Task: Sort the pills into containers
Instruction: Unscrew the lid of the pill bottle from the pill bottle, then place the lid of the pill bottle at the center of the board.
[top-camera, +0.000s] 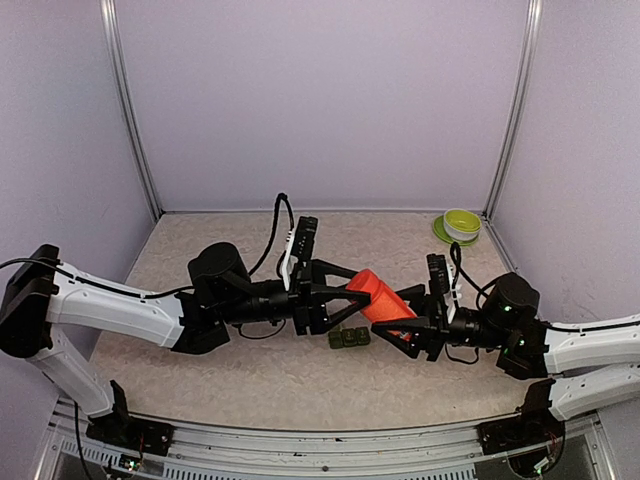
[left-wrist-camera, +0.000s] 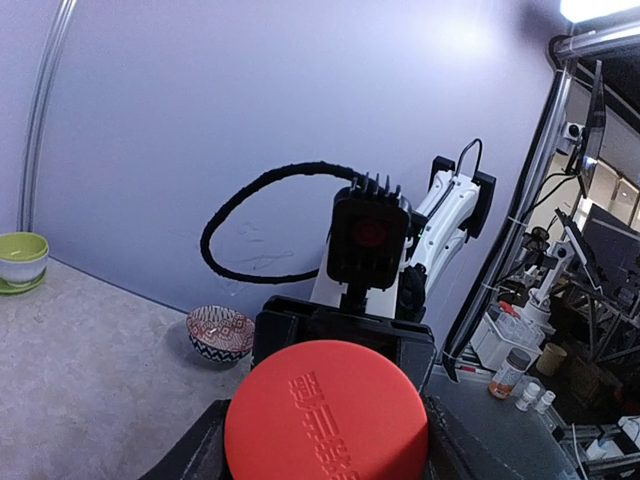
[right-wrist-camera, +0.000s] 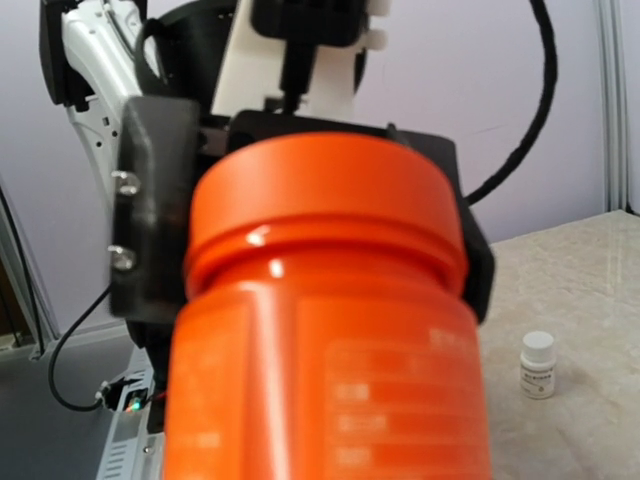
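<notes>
Containers (top-camera: 348, 338): a short strip of dark-green boxes lying flat on the table (top-camera: 250, 375). It sits just under the spot where the two claws meet, on the side nearer the arm bases, and neither claw touches it. From above I cannot tell whether its lids are up or down.
Left gripper (top-camera: 345, 295): reaches in from the left, with its fingers (right-wrist-camera: 150, 200) on either side of the bottle's cap (left-wrist-camera: 325, 410). They sit close against the cap, but I cannot tell whether they are pressing on it.
Red-orange bottle (top-camera: 378, 298): off the table and tilted, spanning the gap between the claws. Its cap end is in the left claw and its body is in the right.
Right gripper (top-camera: 395, 312): clamped at a medium width on the bottle's body, which fills its wrist view.
White-capped bottle (right-wrist-camera: 537, 365): small and white, standing upright on the table, off to the right of the held bottle in the right wrist view and apart from it.
Patterned bowl (left-wrist-camera: 220, 332): on the table beyond the right claw, near the right wall.
Green bowl (top-camera: 461, 222): on a green saucer (top-camera: 440, 232) in the far right corner, well away from both claws.
</notes>
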